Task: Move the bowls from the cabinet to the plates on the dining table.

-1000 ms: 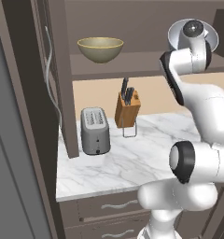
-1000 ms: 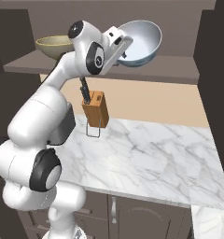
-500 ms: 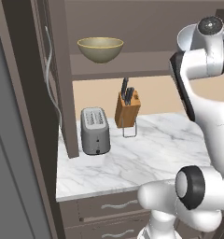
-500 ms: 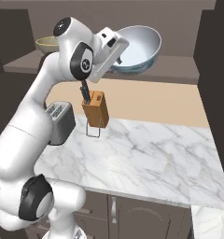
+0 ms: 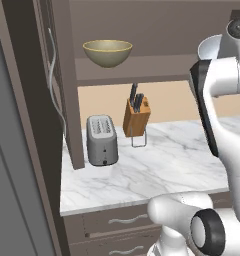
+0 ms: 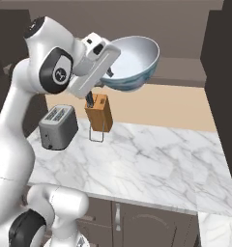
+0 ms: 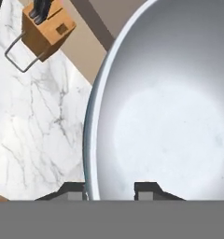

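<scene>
My gripper [image 6: 107, 76] is shut on the rim of the white bowl with the blue pattern [image 6: 132, 60] and holds it tilted in the air, above the counter and in front of the cabinet shelf [image 6: 185, 72]. In the hand view the bowl's pale inside [image 7: 165, 107] takes up the right side. Its rim runs between the two fingertips of the gripper [image 7: 109, 189]. The olive-tan bowl [image 5: 107, 52] stands upright on the shelf of the dark cabinet [image 5: 132, 70], well to the left of my arm. The cabinet door [image 5: 22, 125] stands open at the left.
Under the shelf lies a small marble counter [image 5: 162, 165] over drawers with wavy pulls [image 5: 124, 220]. On it stand a silver toaster [image 5: 101, 139] and a wooden knife block [image 5: 136, 117], which also show in the right base view: the toaster [image 6: 58, 127], the knife block [image 6: 99, 113].
The arm has drawn the white and blue bowl out from the cabinet, slightly lower and nearer the base. The olive-tan bowl and the counter things have not moved.
</scene>
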Controlling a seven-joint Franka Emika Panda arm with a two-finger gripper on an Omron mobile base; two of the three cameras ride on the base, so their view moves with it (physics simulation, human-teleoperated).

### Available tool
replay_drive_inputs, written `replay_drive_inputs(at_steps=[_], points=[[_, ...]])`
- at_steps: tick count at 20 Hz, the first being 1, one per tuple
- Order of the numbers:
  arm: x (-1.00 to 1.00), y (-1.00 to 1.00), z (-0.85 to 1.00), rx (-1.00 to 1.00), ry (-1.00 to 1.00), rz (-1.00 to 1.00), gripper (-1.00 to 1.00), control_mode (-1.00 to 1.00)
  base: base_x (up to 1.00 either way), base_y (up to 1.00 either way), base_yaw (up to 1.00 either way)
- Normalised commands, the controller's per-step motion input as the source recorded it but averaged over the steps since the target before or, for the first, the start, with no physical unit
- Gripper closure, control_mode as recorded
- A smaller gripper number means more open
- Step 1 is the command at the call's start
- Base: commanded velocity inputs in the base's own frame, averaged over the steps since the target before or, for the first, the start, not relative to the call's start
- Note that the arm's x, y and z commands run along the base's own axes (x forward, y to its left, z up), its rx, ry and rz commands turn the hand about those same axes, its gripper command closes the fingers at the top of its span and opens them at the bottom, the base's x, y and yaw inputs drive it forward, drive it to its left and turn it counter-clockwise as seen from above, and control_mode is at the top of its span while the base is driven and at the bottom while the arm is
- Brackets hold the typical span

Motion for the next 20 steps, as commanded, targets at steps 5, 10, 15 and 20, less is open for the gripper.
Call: replay_drive_inputs(at_steps=[5, 10, 15, 20], points=[[-0.88, 0.32, 0.00, -0.03, 0.00, 0.00, 1.00, -1.00, 0.00, 0.00, 0.00], [-0.73, 0.41, 0.00, -0.01, 0.00, 0.02, 1.00, -1.00, 0.00, 0.00, 0.00], [-0.63, 0.44, 0.00, 0.00, 0.00, 0.04, 1.00, -1.00, 0.00, 0.00, 0.00], [-0.49, 0.45, 0.00, 0.00, 0.00, 0.06, 1.00, -1.00, 0.00, 0.00, 0.00]])
